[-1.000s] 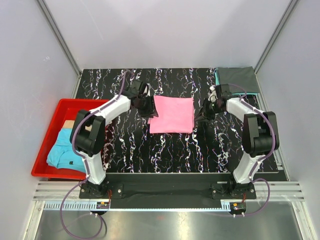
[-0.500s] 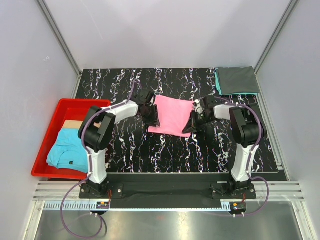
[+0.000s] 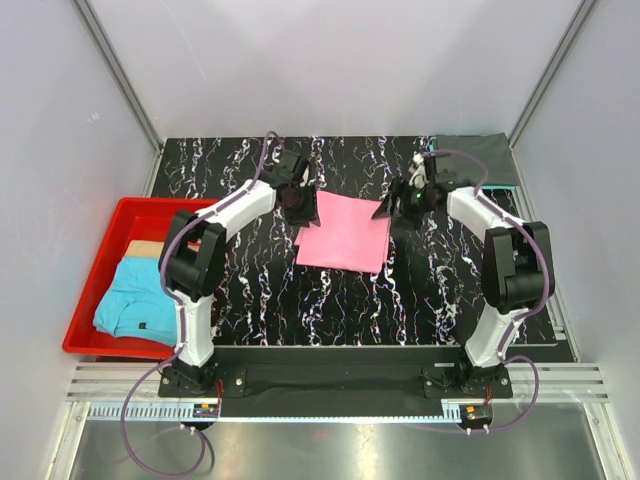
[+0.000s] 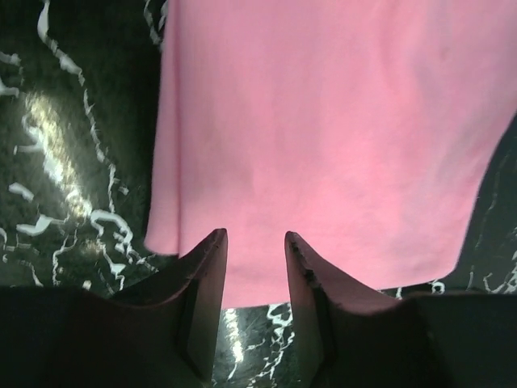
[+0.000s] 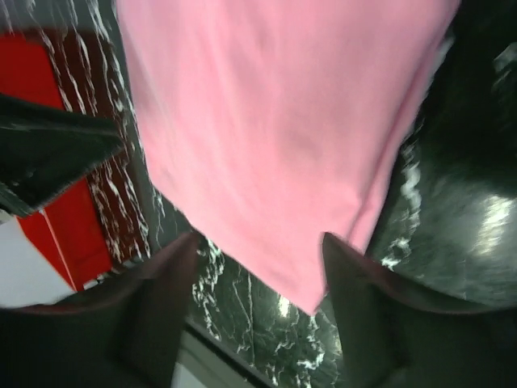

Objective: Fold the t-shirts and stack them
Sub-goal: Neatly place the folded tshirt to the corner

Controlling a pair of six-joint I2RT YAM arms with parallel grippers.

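T-shirt in bright pink (image 3: 345, 232) lies folded as a rectangle at the centre of the frame, flat on the surface (image 3: 260, 290) and turned slightly off square. The left tool (image 3: 297, 207) sits at its upper left corner and the right tool (image 3: 398, 205) at its upper right corner. In both wrist views the fingers stand apart with the pink hem lying in the gap, so neither tool clamps anything. The step in hand appears to be taking both corners for transfer to the stack. Close each tool through every layer of the fold, lift both arms together and level, and keep the cloth taut without stretching it. Aim to set it square on the dark grey t-shirt (image 3: 478, 160) at the upper right. A light blue t-shirt (image 3: 135, 300) waits in the red bin (image 3: 88, 290) at the left edge. The surface is black with white veining, enclosed by plain grey walls (image 3: 330, 60).
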